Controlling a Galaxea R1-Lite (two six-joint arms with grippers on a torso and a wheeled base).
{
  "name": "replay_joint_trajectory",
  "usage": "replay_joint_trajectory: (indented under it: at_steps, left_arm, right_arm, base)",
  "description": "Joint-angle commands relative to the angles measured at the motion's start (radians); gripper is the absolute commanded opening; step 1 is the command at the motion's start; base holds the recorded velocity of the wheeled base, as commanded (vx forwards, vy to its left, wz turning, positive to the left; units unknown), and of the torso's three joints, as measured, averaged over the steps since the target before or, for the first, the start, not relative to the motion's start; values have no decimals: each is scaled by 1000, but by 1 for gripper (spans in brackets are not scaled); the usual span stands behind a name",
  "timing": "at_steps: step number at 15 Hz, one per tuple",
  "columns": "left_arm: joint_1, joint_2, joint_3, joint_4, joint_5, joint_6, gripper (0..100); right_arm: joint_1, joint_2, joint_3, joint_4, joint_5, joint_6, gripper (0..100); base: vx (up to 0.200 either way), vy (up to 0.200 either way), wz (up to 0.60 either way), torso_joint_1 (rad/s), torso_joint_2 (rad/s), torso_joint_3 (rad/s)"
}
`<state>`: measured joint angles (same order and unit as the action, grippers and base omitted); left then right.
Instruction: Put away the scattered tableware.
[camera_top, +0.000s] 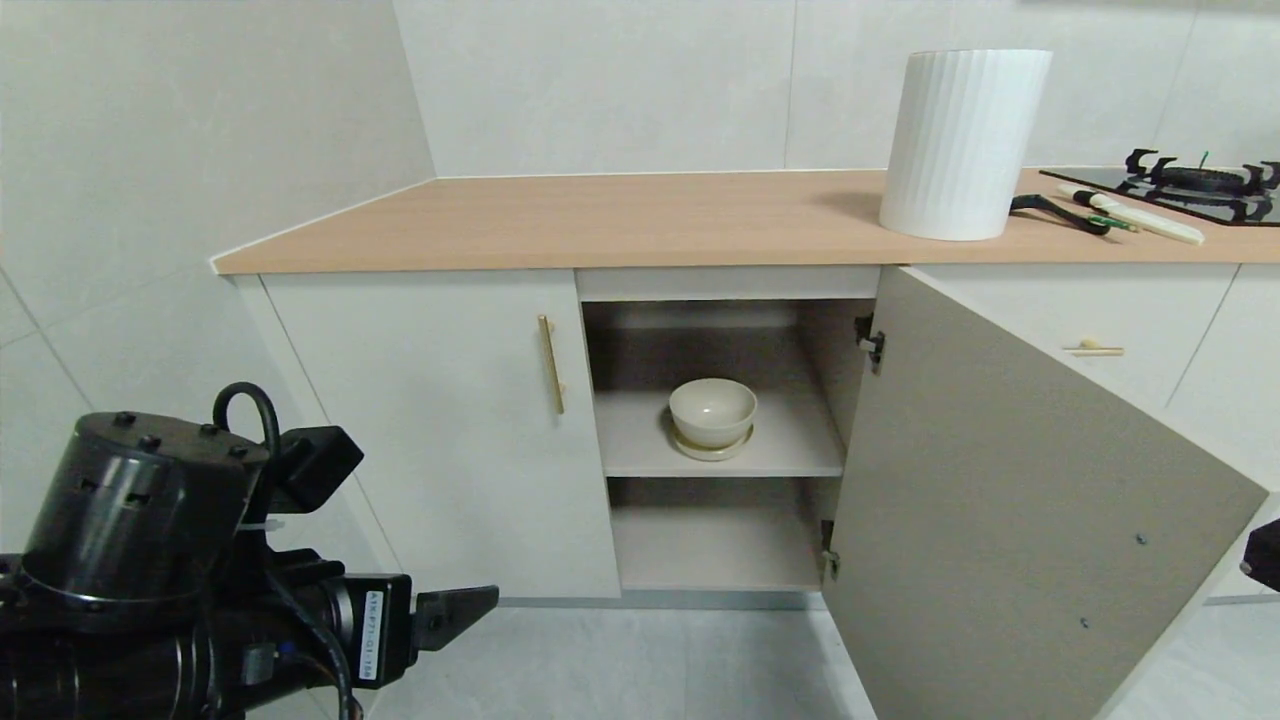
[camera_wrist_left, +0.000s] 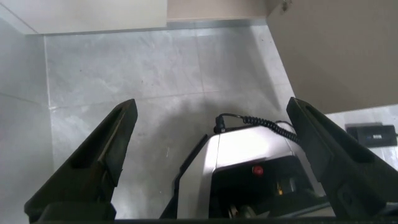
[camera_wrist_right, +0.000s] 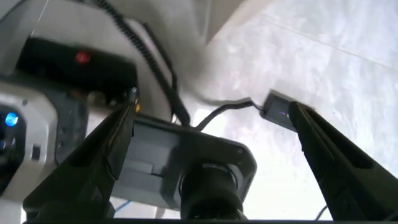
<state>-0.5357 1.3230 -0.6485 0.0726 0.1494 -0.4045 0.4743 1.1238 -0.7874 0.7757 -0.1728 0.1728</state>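
Note:
A cream bowl (camera_top: 712, 408) stands upright on a small beige plate (camera_top: 700, 449) on the upper shelf (camera_top: 640, 440) of the open cabinet. My left gripper (camera_top: 455, 612) hangs low at the front left, well away from the cabinet and below shelf height. In the left wrist view the left gripper (camera_wrist_left: 212, 111) is open over the grey floor with nothing between its fingers. My right gripper (camera_wrist_right: 211, 117) is open too, held over the floor with nothing in it.
The cabinet door (camera_top: 1010, 500) is swung wide toward the front right. The lower shelf (camera_top: 715, 545) is bare. On the wooden counter (camera_top: 600, 215) stand a tall white ribbed container (camera_top: 963, 145), some utensils (camera_top: 1130, 212) and a gas hob (camera_top: 1200, 182).

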Motion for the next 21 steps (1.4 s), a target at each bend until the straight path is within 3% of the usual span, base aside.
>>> replay_joint_trajectory:
  at_steps: [1,3,7,12,16,21]
  left_arm:
    - [0,2,0,0,-1,-1,100]
    - [0,2,0,0,-1,-1,100]
    - [0,2,0,0,-1,-1,100]
    - [0,2,0,0,-1,-1,100]
    - [0,2,0,0,-1,-1,100]
    - [-3,2,0,0,-1,-2,100]
  right_arm:
    - [-49,24,-3,0,-22,-1,100]
    - [-135,44,-1,7,-74,-47,100]
    - [-315,45,-6,-6,-77,-160,100]
    - [-563,100,-13,-171,-74,-248,100]
    - [-614,179,-15,-308,-53,-228,100]
    - [-615,304,-15,-495,38,-59,100]
  base:
    - [0,0,0,0,0,0]
    - [0,0,0,0,0,0]
    - [0,0,0,0,0,0]
    - [0,0,0,0,0,0]
    - [0,0,0,0,0,0]
    - [0,0,0,0,0,0]
